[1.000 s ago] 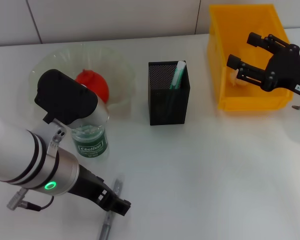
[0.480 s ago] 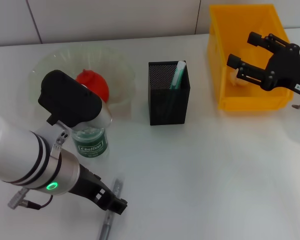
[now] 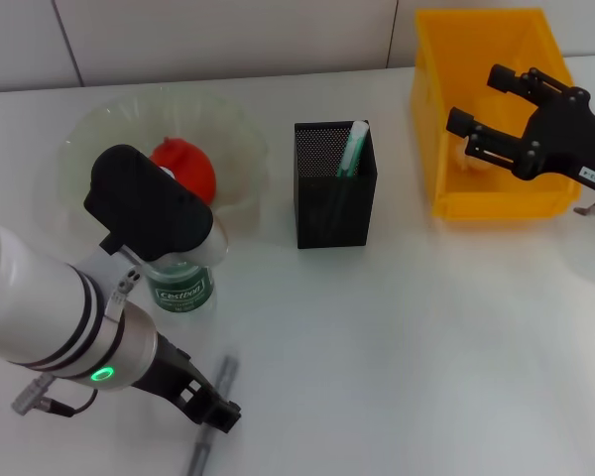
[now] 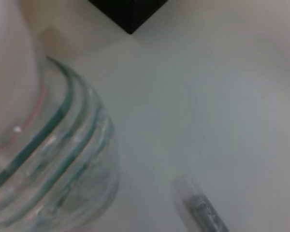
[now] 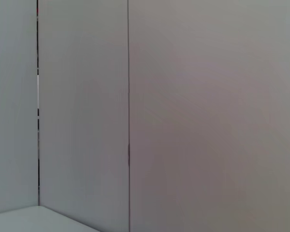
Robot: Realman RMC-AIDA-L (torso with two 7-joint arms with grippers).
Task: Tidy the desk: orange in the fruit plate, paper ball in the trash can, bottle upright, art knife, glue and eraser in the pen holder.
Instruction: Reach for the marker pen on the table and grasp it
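At desk front-left, left gripper [image 3: 203,402] sits low beside the art knife [image 3: 210,415]; finger state can't be told. Bottle [image 3: 181,283] upright; orange [image 3: 183,169] in fruit plate [image 3: 233,129]. Right gripper [image 3: 476,109] open, empty, above trash can [image 3: 428,149]. Step judged: knife pickup. Next: firm grip, carry to pen holder [image 3: 334,203].

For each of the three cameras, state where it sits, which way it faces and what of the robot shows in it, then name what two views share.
Head view: from the robot's head, down at the desk; left arm over the bottle, left pincer at the art knife, right pincer above the yellow bin.
Left wrist view: close to the desk, at the bottle and art knife; no robot parts.
Right wrist view: faces a bare wall; no robot parts.
Shared by head and left wrist: bottle, art knife, pen holder.
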